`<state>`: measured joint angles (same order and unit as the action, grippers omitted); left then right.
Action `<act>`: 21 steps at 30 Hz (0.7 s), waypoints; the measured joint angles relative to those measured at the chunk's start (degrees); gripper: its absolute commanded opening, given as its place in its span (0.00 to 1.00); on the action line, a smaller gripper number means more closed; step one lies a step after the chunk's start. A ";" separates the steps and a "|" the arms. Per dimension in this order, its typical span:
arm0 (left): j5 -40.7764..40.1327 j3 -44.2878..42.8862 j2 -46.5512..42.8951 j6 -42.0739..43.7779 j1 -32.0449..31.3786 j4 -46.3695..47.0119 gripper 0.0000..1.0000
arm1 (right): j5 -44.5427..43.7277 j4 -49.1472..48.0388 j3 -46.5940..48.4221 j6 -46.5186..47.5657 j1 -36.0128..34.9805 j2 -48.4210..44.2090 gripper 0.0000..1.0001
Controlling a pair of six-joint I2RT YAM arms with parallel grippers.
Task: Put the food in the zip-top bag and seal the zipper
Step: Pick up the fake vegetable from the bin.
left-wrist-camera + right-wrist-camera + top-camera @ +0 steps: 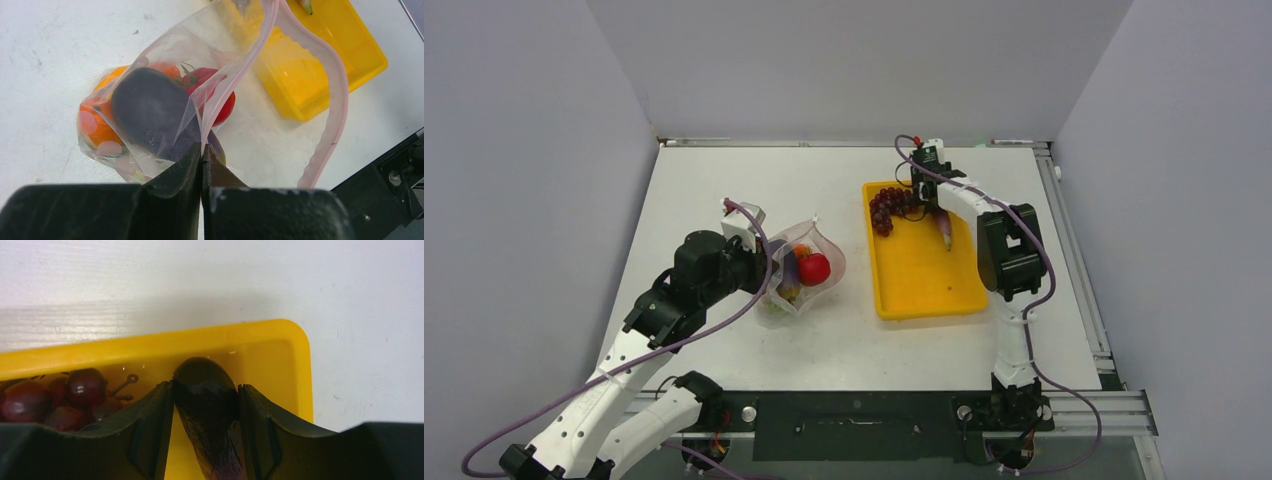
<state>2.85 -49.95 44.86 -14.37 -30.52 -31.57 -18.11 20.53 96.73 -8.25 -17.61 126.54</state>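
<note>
The clear zip-top bag (pixel 807 262) stands left of centre with its mouth open, and my left gripper (pixel 202 150) is shut on its left edge. Its pink zipper (pixel 341 92) curves round the open mouth. Inside lie a dark purple eggplant (pixel 150 110), a red tomato (pixel 222 97) and orange pieces (pixel 100 127). In the yellow tray, my right gripper (pixel 205 390) has both fingers pressed against the sides of a second eggplant (pixel 207 400), which lies on the tray floor (pixel 945 231). A dark red grape bunch (pixel 65 397) lies just left of it (pixel 886 208).
The yellow tray (pixel 924 285) lies right of centre, its far rim (pixel 150 347) just beyond my right fingers. A metal rail runs along the table's right edge (pixel 1074 260). The black base bar (pixel 854 425) spans the near edge.
</note>
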 measured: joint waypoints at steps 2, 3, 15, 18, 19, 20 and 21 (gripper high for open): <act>0.00 0.00 0.00 0.00 0.00 0.00 0.00 | 0.22 -0.85 -2.14 -0.42 0.00 -1.36 0.05; 0.00 0.00 0.00 0.00 0.00 0.00 0.00 | 0.26 -0.83 -3.15 -0.70 0.00 -2.10 0.05; -0.02 0.00 0.02 0.00 0.00 -0.11 0.00 | 3.02 -1.90 -16.44 -4.48 -1.70 -18.03 0.05; -0.02 0.00 0.07 0.00 0.00 -0.15 0.00 | 4.70 -3.08 -18.88 -5.20 -2.51 -23.19 0.05; -0.02 0.00 0.07 0.00 0.00 -0.17 0.00 | 5.29 -3.45 -19.58 -5.53 -2.84 -25.00 0.05; -0.02 0.00 0.07 0.00 -0.02 -0.17 0.00 | 5.99 -3.93 -20.17 -5.77 -3.15 -26.60 0.05; -0.04 0.00 0.07 0.00 -0.02 -0.20 0.00 | 6.82 -4.42 -20.79 -5.99 -3.54 -28.44 0.05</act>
<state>2.81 -49.95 44.93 -14.37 -30.55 -31.77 -11.29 16.12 75.94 -14.24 -21.15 98.10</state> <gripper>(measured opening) 0.003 0.460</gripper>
